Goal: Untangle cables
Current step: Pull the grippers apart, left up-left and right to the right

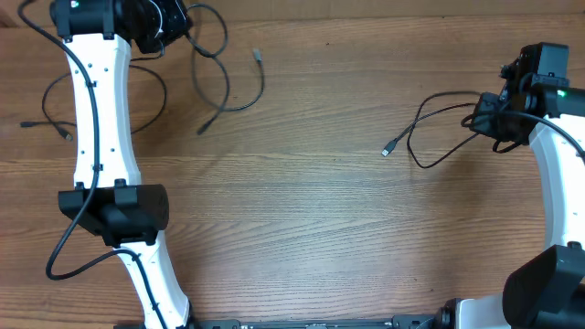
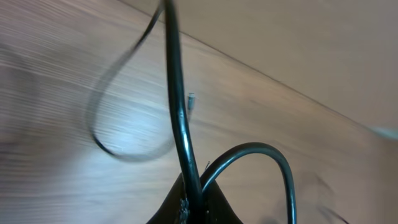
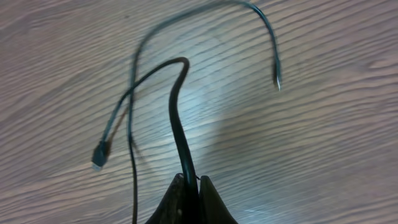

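Three thin black cables are apart at the wooden table. One cable (image 1: 224, 78) loops at the top left, its plug end (image 1: 258, 56) pointing up. My left gripper (image 1: 174, 27) is shut on this cable (image 2: 177, 118), held above the table. Another cable (image 1: 430, 137) lies at the right, its plug (image 1: 388, 150) toward the centre. My right gripper (image 1: 484, 117) is shut on that cable (image 3: 177, 124), with its plug (image 3: 99, 155) and the other end (image 3: 277, 79) hanging over the wood.
A third thin cable trails over the table at the left, with a small connector (image 1: 64, 134). The left arm base (image 1: 114, 210) stands at lower left and the right arm (image 1: 548, 164) runs down the right edge.
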`<state>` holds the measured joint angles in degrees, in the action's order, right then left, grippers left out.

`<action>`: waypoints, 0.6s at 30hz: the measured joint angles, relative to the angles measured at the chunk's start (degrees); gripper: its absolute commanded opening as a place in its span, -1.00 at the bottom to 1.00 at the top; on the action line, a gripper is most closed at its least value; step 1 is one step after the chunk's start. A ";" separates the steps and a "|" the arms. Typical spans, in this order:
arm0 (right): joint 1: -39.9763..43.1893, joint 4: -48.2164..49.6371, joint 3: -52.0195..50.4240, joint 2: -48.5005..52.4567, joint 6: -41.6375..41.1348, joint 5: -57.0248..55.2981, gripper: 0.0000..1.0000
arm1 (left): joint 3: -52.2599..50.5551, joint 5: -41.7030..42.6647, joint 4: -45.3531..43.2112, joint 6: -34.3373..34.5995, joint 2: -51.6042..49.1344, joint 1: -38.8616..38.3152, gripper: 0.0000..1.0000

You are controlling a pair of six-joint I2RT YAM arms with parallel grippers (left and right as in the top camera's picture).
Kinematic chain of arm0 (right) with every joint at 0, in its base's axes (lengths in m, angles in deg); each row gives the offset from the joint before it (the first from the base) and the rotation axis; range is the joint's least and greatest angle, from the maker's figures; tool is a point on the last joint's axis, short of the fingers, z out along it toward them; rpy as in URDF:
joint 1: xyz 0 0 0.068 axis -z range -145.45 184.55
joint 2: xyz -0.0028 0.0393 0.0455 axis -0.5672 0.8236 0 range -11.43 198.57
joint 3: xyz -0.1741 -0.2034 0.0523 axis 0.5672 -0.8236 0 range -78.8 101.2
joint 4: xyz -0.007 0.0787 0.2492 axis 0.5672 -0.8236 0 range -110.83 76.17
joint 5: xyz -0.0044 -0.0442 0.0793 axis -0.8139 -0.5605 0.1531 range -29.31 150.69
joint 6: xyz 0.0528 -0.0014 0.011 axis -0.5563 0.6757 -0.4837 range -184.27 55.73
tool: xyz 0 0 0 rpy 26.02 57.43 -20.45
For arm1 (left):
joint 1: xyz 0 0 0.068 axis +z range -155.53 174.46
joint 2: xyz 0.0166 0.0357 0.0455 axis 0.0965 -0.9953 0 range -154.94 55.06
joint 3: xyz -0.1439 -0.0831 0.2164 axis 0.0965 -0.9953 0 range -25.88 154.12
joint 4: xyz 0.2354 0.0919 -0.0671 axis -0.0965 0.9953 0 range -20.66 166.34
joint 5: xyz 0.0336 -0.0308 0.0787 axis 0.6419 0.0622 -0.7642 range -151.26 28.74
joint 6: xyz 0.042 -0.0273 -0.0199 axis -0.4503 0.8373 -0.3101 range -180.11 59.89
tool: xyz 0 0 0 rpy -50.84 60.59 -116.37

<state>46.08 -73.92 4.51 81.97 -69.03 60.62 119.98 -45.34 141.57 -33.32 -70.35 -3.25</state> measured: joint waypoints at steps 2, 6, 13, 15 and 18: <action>-0.02 0.00 0.00 0.00 -0.17 1.44 -0.91 | 0.00 -5.92 -1.31 -0.07 -0.02 -0.92 -0.91; -0.02 -0.04 0.00 0.00 -0.24 3.37 -0.89 | 0.00 -11.89 -5.29 -0.20 -0.92 -2.38 -0.92; -0.04 0.55 0.00 0.00 -0.57 4.37 -0.89 | 0.02 -15.10 -11.08 1.81 -8.48 -4.00 -0.92; -0.04 0.83 0.00 0.00 -0.57 4.37 -0.88 | 0.00 -14.80 -12.92 2.49 -11.63 -4.20 -0.91; -0.04 1.38 0.00 0.00 -0.59 4.46 -0.86 | 0.00 -12.50 -17.44 3.26 -17.09 -4.55 -0.85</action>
<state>46.04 -72.55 4.51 81.97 -69.62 65.08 119.98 -57.84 124.12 -30.06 -87.44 -7.80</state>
